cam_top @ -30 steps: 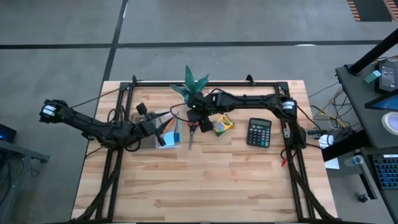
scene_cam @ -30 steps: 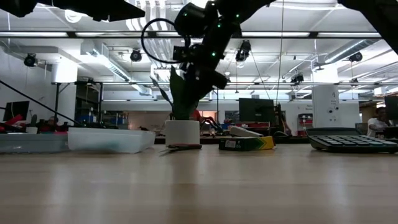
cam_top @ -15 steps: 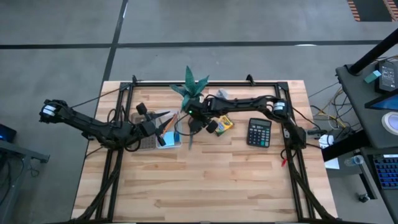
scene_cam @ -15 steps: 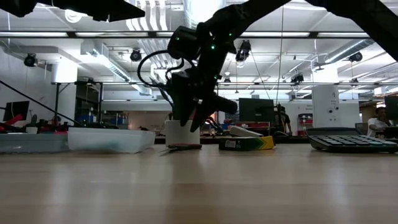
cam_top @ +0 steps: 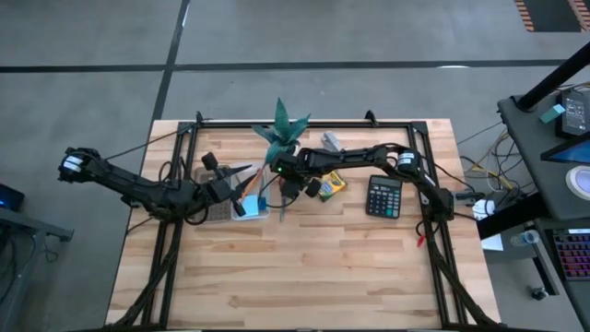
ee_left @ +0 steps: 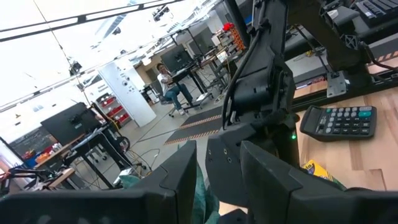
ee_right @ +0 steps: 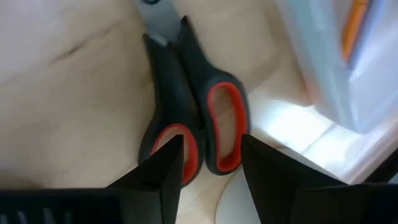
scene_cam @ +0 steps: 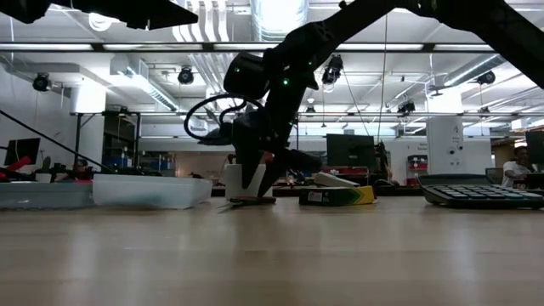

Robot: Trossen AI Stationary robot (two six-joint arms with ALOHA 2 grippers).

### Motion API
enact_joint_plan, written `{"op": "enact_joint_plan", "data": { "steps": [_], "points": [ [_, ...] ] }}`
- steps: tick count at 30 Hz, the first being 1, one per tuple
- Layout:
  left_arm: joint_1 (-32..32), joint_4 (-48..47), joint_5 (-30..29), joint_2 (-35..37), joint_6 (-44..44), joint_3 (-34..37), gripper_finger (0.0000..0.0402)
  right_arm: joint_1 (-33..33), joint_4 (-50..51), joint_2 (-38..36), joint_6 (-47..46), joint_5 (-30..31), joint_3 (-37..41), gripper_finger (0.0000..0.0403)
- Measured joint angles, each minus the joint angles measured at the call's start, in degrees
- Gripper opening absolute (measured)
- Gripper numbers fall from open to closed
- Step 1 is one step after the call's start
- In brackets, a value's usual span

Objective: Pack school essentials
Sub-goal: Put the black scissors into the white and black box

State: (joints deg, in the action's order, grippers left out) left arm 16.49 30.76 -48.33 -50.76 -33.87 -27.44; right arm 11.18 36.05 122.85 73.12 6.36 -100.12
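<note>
The left gripper [cam_top: 241,187] waits over the left part of the wooden table [cam_top: 313,267], beside a clear plastic tray [scene_cam: 151,190] holding a light-blue notepad [cam_top: 251,209] and a few thin pencils [cam_top: 249,183]. In the left wrist view its two dark fingers [ee_left: 183,180] stand apart with a narrow gap, so the jaws are spread and hold nothing; beyond them the other arm and a calculator [ee_left: 339,120] show.

Just to the right of the tray, the right gripper [cam_top: 287,183] reaches down over the red-handled scissors [ee_right: 189,121]. The scissors lie flat on the table directly under and ahead of these jaws, closed, the black and red loops nearest the fingertips and the blades pointing away. The right gripper's fingers [ee_right: 155,171] are spread, one to each side of the handle loops, not clamping them. In the low view this gripper hangs close above the table in front of the white pot [scene_cam: 240,179] of the green plant [cam_top: 282,126].

Right of the jaws lies the yellow-green crayon box [cam_top: 330,184], and farther right the calculator.
</note>
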Motion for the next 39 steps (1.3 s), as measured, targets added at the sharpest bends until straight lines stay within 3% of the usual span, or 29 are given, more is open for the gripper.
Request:
{"op": "enact_joint_plan", "data": {
  "steps": [9,30,33,39],
  "points": [
    [0.0,0.0,0.0,0.0,-0.1,0.0,0.0107,0.1,-1.6,0.9,4.8,1.3,0.0,0.0182],
    [0.0,0.0,0.0,0.0,-1.1,0.0,0.0107,-3.4,-1.1,0.5,6.2,-0.4,0.0,0.0159],
    [0.0,0.1,0.0,0.0,-1.1,0.0,0.0107,-4.5,0.4,0.2,3.2,-0.4,0.0,0.0155],
    [0.0,0.1,0.0,0.0,-1.1,0.0,0.0107,-6.5,2.9,0.2,-11.4,0.0,0.0,0.0158]
  ]
}}
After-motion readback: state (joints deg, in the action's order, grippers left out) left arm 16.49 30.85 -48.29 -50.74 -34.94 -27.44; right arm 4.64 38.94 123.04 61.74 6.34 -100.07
